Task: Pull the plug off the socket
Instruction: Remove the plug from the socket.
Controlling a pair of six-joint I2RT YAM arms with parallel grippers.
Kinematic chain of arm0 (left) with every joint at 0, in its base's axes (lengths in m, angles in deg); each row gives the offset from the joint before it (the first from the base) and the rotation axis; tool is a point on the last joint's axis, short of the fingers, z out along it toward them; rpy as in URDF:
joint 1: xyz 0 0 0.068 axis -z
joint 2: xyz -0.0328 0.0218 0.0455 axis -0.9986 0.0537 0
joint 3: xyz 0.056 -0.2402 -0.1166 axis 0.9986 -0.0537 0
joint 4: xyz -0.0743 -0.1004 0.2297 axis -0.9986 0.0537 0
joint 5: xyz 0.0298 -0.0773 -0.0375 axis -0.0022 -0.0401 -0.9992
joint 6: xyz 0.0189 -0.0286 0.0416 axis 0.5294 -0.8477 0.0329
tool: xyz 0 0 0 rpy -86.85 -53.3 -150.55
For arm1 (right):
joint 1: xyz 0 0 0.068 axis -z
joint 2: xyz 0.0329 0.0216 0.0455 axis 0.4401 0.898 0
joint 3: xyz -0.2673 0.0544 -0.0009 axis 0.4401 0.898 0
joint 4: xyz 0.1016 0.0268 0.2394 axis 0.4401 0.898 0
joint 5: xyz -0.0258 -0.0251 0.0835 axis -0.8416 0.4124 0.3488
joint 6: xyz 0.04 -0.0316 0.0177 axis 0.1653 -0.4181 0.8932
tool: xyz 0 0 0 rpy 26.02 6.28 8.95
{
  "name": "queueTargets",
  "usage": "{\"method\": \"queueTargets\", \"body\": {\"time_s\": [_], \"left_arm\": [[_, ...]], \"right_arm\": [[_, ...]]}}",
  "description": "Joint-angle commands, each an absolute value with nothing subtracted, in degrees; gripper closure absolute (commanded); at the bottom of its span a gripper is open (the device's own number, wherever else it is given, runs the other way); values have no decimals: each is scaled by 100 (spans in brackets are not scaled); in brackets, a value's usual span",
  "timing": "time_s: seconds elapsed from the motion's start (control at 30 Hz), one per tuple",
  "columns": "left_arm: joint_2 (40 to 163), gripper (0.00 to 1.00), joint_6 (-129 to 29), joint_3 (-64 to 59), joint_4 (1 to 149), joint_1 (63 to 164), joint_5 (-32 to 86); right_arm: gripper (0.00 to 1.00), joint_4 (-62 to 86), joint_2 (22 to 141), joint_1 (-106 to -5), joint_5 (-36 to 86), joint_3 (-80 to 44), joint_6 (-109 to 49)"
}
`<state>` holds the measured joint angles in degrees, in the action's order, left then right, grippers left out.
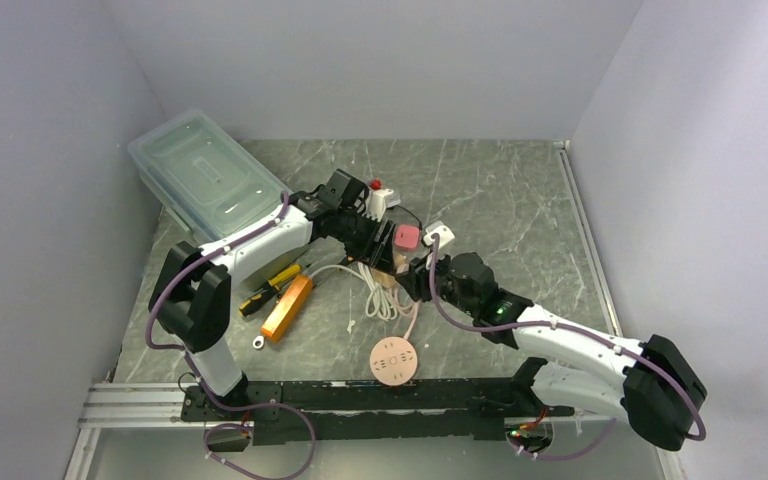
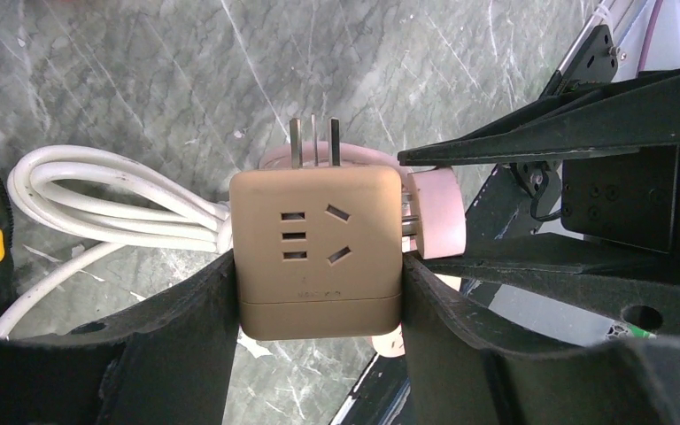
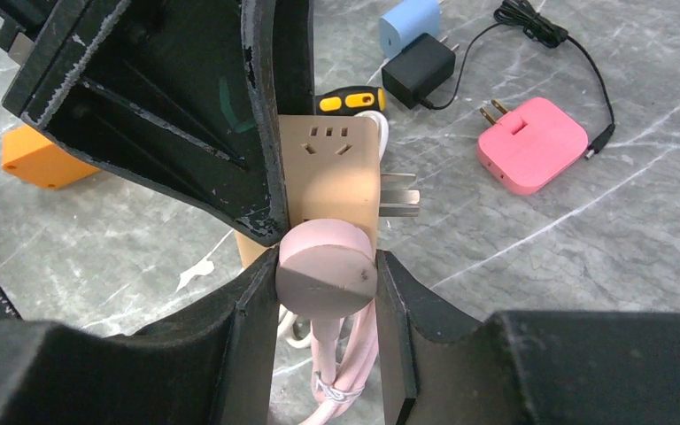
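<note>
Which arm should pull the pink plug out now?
Right. The right jaws squeeze the plug, so that arm can pull straight back. The left jaws grip the socket and should just hold it steady.

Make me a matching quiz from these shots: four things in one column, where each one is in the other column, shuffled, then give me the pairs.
1 tan socket cube
2 round pink plug
3 square pink adapter
4 orange block

A beside the yellow-handled screwdriver
B gripped by the left claw
C on the table near the black charger
D gripped by the right claw

Pairs: 1-B, 2-D, 3-C, 4-A
</note>
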<state>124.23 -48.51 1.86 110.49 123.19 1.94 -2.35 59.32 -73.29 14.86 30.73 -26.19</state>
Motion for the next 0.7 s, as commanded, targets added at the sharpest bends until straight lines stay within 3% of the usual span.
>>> {"method": "queueTargets", "body": {"time_s": [0.0, 0.17, 0.33, 0.43, 0.6, 0.67], "left_arm": [[12357, 100, -4682, 288, 11164, 12243, 890], [12389, 100, -4774, 272, 11086, 12101, 605], [12355, 100, -4753, 257, 11103, 12068, 655], [12349, 100, -4721, 270, 11138, 12075, 751], [12334, 100, -4632, 274, 11225, 12161, 1064], [12348, 100, -4633, 280, 11228, 12164, 1044]], "right_arm": [[100, -1085, 5679, -7293, 2033, 3018, -2495], [100, -893, 5792, -8350, 217, 2895, -3144], [100, -903, 6103, -8753, -513, 2765, -3222], [100, -892, 5969, -8573, -392, 2804, -3017], [100, -1061, 5585, -7244, 1671, 3104, -2295], [100, -1000, 5548, -7078, 1788, 3096, -2343]]}}
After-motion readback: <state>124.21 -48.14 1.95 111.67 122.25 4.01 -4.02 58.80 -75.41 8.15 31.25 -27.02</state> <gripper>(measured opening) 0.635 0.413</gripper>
